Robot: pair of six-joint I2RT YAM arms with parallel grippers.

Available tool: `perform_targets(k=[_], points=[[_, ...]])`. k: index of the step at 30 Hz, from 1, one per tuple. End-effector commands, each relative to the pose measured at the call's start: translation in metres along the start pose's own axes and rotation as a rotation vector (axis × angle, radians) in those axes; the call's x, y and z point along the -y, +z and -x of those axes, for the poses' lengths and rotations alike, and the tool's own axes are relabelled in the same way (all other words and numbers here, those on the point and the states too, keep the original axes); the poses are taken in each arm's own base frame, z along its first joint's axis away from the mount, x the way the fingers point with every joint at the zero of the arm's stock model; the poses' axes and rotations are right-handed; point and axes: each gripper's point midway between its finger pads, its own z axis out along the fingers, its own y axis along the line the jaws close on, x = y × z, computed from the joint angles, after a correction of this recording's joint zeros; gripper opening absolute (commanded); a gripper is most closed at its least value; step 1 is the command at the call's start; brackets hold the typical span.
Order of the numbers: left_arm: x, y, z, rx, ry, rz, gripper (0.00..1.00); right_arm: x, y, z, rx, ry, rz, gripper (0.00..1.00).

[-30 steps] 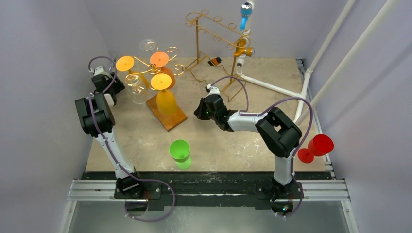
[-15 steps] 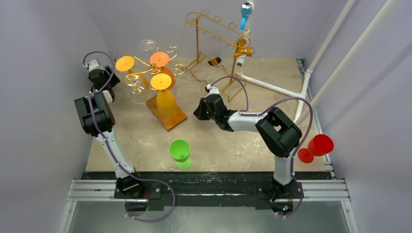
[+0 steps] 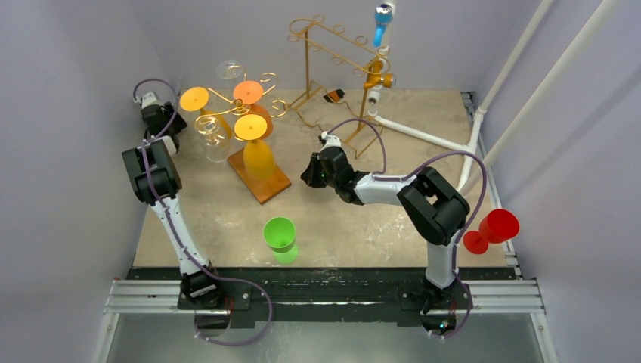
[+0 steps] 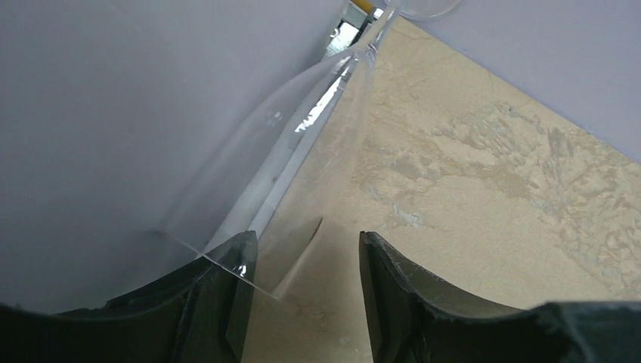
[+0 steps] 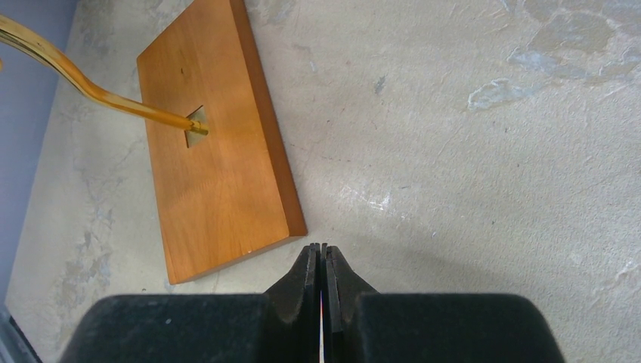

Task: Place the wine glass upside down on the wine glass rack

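Roughly vertical wine glass point(image 4: 302, 151), bowl down

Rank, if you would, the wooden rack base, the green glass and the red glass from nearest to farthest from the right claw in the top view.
1. Wooden rack base: just left of the right claw.
2. Green glass: toward the table's near edge, slightly left of the claw.
3. Red glass: far off by the right edge.

Mottled beige stone-pattern tabletop point(image 3: 227, 219), enclosed on its left, rear and right by plain pale lavender walls point(image 3: 68, 91). Two white pipes point(image 3: 516, 54) slanted upward beyond its right rear corner; a ribbed metal rail point(image 3: 332, 296) ran along its near edge. Lighting was even.
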Motion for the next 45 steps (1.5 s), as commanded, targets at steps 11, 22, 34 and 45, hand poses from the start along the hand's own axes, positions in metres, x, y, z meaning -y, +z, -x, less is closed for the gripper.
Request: perform_targets(k=[11, 22, 34, 45], points=[[0.038, 0.007, 0.022, 0.097, -0.044, -0.126, 0.02, -0.019, -0.009, 0.023, 0.047, -0.009, 0.036, 0.00], [0.069, -0.065, 0.075, 0.218, -0.013, -0.281, 0.00, -0.026, -0.016, 0.034, 0.071, -0.010, 0.052, 0.00], [0.075, -0.148, 0.169, 0.332, -0.070, -0.378, 0.00, -0.034, -0.033, 0.044, 0.111, -0.016, 0.091, 0.00], [0.074, -0.175, 0.167, 0.265, 0.011, -0.345, 0.00, -0.043, -0.047, 0.047, 0.128, -0.006, 0.140, 0.00]])
